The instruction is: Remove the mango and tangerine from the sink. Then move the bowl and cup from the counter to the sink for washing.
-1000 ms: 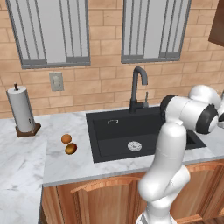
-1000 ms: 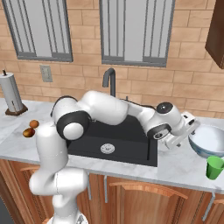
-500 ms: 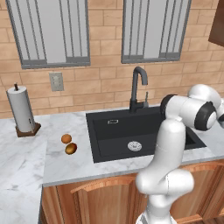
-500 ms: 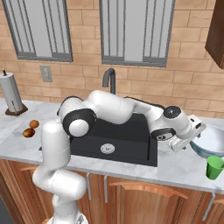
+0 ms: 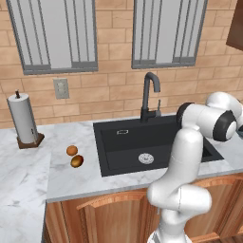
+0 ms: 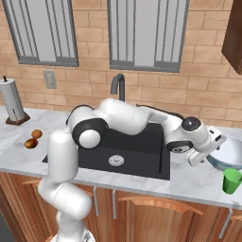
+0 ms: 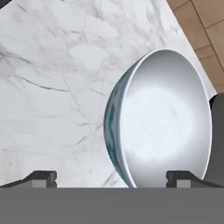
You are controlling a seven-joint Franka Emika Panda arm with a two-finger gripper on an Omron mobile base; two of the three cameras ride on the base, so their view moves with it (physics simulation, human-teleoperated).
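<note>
Pale bowl [image 7: 162, 118] just beyond tool [image 7: 111, 177]

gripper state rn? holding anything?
Gripper: open, jaws spread wide, holding nothing; the wide pale bluish-white glossy bowl sits on the white marble counter just ahead of it.

The sink [image 5: 156, 144] is a black rectangular basin set into the white marble counter [image 5: 71, 178], with a round silver drain and a black gooseneck tap behind it; nothing lies in the basin. The tangerine [image 5: 71, 150], round and bright orange, sits on the counter left of the sink, and the mango [image 5: 77, 161], oval and brownish, lies just beside it, nearer the front edge. The bowl [image 6: 229, 153], wide, pale and glossy, stands upright on the counter right of the sink. The green cup [image 6: 232, 181] stands upright just in front of the bowl.
</note>
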